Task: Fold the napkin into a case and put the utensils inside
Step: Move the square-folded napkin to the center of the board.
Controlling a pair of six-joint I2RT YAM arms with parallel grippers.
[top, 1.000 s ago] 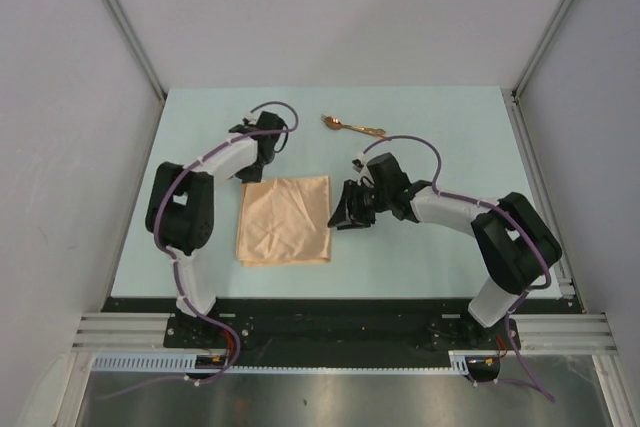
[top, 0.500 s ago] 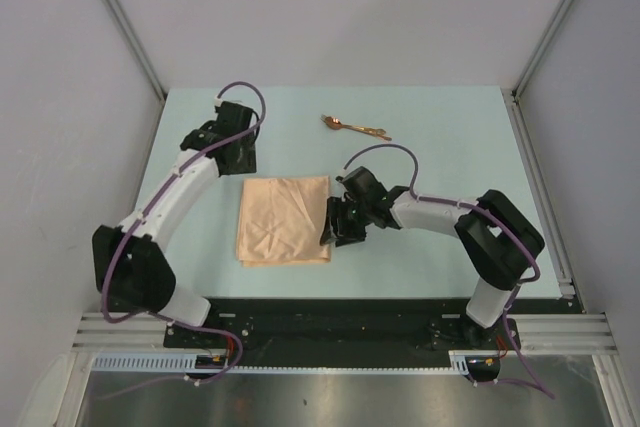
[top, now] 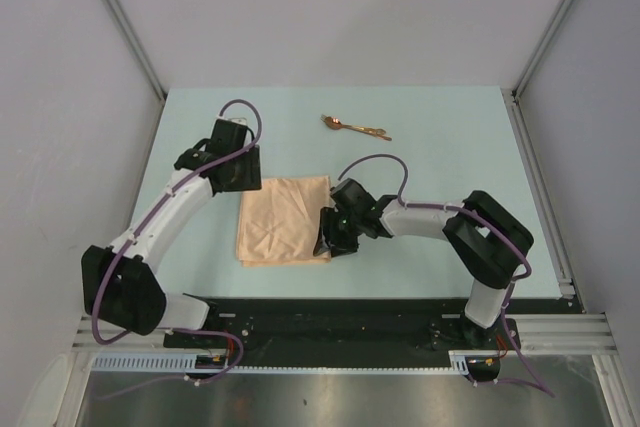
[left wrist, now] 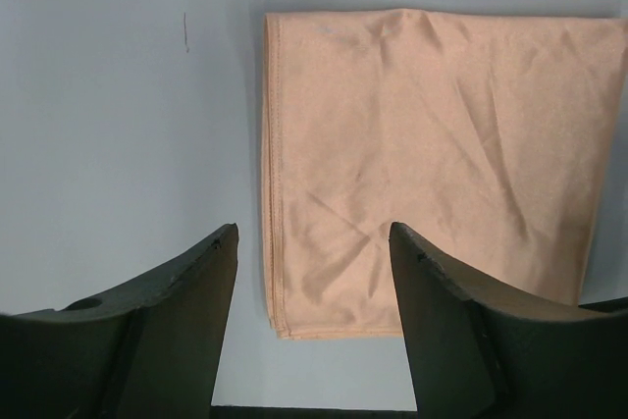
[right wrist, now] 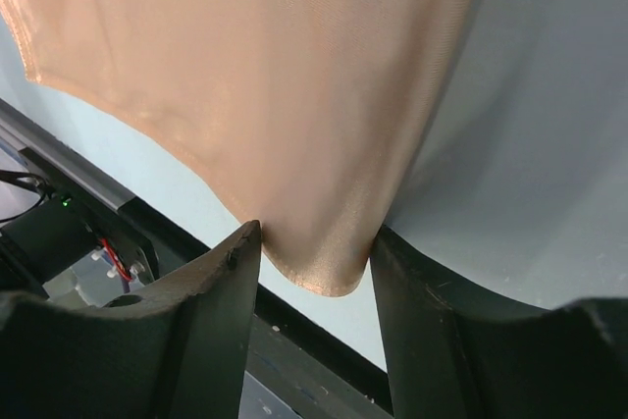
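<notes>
The peach-orange napkin (top: pixel 283 217) lies folded into a rectangle on the pale blue table. In the left wrist view the napkin (left wrist: pixel 432 154) shows stacked layered edges. My left gripper (top: pixel 242 177) is open and empty, well above the napkin's far-left corner, its jaws (left wrist: pixel 314 242) wide apart. My right gripper (top: pixel 328 240) is at the near-right corner. In the right wrist view it (right wrist: pixel 314 242) is closing on that corner, and the napkin (right wrist: pixel 275 76) bulges between both fingers. The copper-gold utensils (top: pixel 355 127) lie together at the far middle of the table.
The black front rail (top: pixel 330 312) runs along the table's near edge, on the near side of the right gripper. Grey walls stand on three sides of the table. Bare table (top: pixel 450 137) lies to the right of the utensils.
The left arm swung out to the left and settled well above the napkin's far-left corner. The right gripper moved left and toward the near edge, onto the napkin's near-right corner.
</notes>
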